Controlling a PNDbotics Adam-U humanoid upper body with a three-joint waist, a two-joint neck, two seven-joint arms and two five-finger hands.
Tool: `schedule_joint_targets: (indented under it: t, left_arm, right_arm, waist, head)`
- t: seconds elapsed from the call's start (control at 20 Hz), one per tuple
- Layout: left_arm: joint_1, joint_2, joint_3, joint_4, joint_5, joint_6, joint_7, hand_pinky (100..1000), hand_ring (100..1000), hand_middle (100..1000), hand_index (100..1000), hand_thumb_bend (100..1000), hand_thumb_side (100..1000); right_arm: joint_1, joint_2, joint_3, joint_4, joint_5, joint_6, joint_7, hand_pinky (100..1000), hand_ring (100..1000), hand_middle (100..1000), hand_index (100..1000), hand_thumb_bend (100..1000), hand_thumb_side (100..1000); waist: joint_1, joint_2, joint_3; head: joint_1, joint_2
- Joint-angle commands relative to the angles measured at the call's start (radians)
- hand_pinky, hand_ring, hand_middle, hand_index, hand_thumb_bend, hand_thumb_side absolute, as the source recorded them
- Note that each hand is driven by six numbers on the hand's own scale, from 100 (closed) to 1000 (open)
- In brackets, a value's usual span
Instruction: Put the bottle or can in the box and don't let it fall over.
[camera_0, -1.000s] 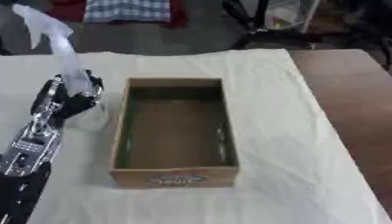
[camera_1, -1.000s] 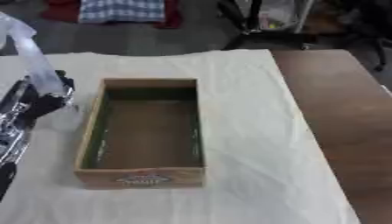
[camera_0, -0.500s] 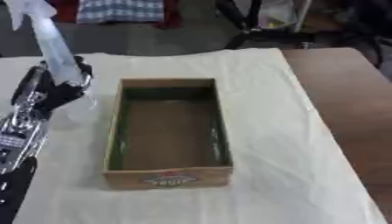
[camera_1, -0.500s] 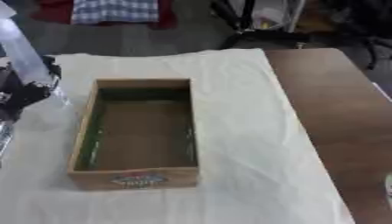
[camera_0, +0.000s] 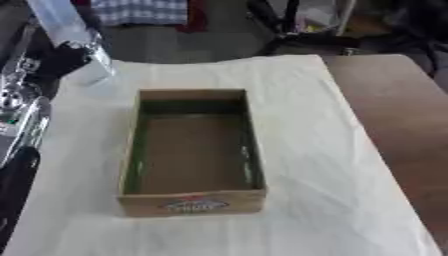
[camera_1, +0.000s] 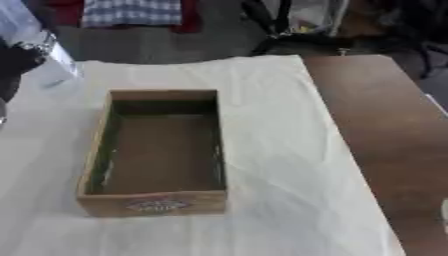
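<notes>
No text can be read anywhere. The one printed mark stands on the cardboard box (camera_0: 192, 150), on the outer face of its short wall toward the table's near edge: a label (camera_0: 194, 204), oval in shape, in red, white and a dark tone, with its lettering too blurred to make out. The right eye view shows the same mark as a pale oval with a reddish band, equally unreadable. The clear bottle (camera_0: 72, 35) near the table's far left corner shows no legible print.
</notes>
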Motion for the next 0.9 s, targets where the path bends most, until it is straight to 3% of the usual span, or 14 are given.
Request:
schedule_joint_targets:
  t: [0.05, 0.5, 0.55, 0.6, 0.9]
  left_arm:
    - [-0.029, -0.027, -0.023, -0.030, -0.001, 0.015, -0.014, 609, 1000, 719, 118, 100, 100]
    - [-0.042, -0.100, -0.076, -0.018, -0.025, 0.032, -0.045, 618, 1000, 728, 119, 100, 100]
    - [-0.042, -0.104, -0.081, -0.018, -0.027, 0.032, -0.048, 619, 1000, 730, 119, 211, 100]
    - [-0.040, -0.108, -0.086, -0.017, -0.030, 0.033, -0.052, 621, 1000, 733, 119, 100, 100]
    - [-0.008, -0.134, -0.108, -0.004, -0.056, 0.040, -0.069, 644, 1000, 753, 125, 100, 100]
  right_arm:
    - [-0.006, -0.019, -0.014, -0.012, -0.008, -0.005, -0.014, 930, 1000, 1000, 879, 100, 696]
    - [-0.011, -0.017, -0.014, -0.012, -0.013, -0.001, -0.019, 930, 1000, 1000, 879, 100, 697]
    - [-0.012, -0.017, -0.014, -0.012, -0.013, -0.001, -0.019, 930, 1000, 1000, 879, 100, 725]
    - [-0.014, -0.017, -0.014, -0.012, -0.014, 0.000, -0.020, 930, 1000, 1000, 879, 100, 698]
    - [-0.023, -0.017, -0.013, -0.012, -0.021, 0.002, -0.018, 930, 1000, 1000, 879, 100, 698]
  waist:
    - [-0.001, -0.023, -0.002]
    - [-0.001, -0.022, -0.006]
    - [-0.001, -0.022, -0.007]
    - [0.000, -0.022, -0.008]
    - [0.002, -0.020, -0.013]
  head:
    - [0.010, 0.003]
    - [0.020, 0.004]
    - [0.021, 0.004]
    - [0.019, 0.004]
    - [0.006, 0.009]
